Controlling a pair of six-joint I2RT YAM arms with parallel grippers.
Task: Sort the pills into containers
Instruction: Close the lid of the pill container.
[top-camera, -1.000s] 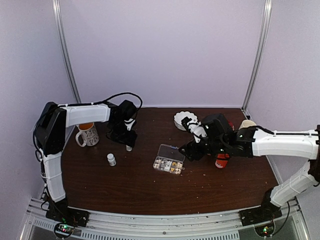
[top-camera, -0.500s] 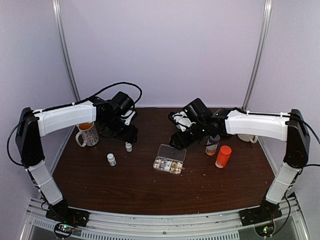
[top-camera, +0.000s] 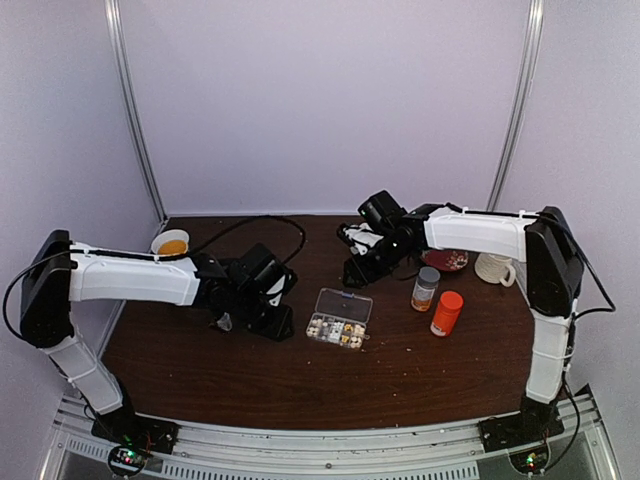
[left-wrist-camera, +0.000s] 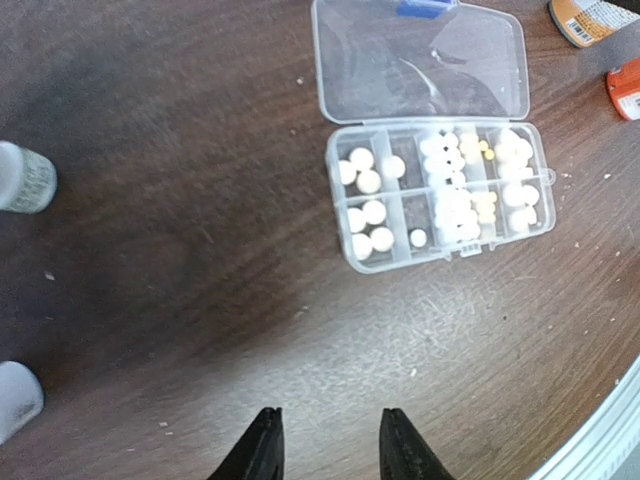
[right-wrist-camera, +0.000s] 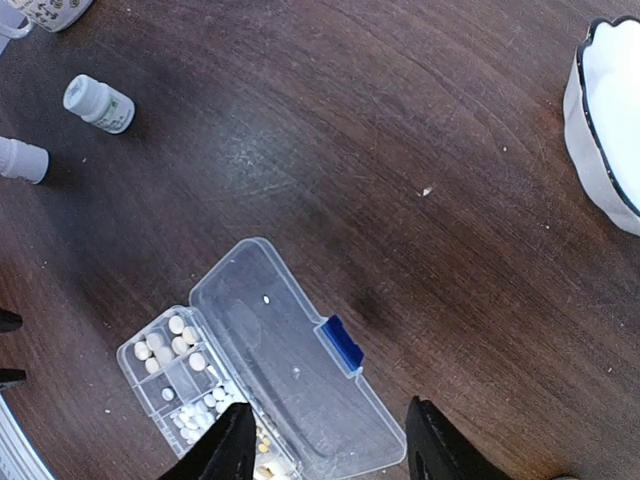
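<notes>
Both arms have swung toward the middle. The left end effector (left-wrist-camera: 325, 447) and right end effector (right-wrist-camera: 325, 440) are open, holding nothing. The pills (left-wrist-camera: 368, 212) lie in the open pill box (top-camera: 344, 303) between them.

Soft, even light fills the overhead view, tinting the pale walls (top-camera: 320, 100) lilac and laying only faint shadows on the dark brown wooden counter (top-camera: 250, 385). Both wrist views are crisp mid-frame — a pale sheen streaks the wood, and the small clear plastic compartmented pill box (left-wrist-camera: 430, 140) glints on its lid. At the left wrist view's edge a small white bottle (left-wrist-camera: 22, 178) looks smeared.
</notes>
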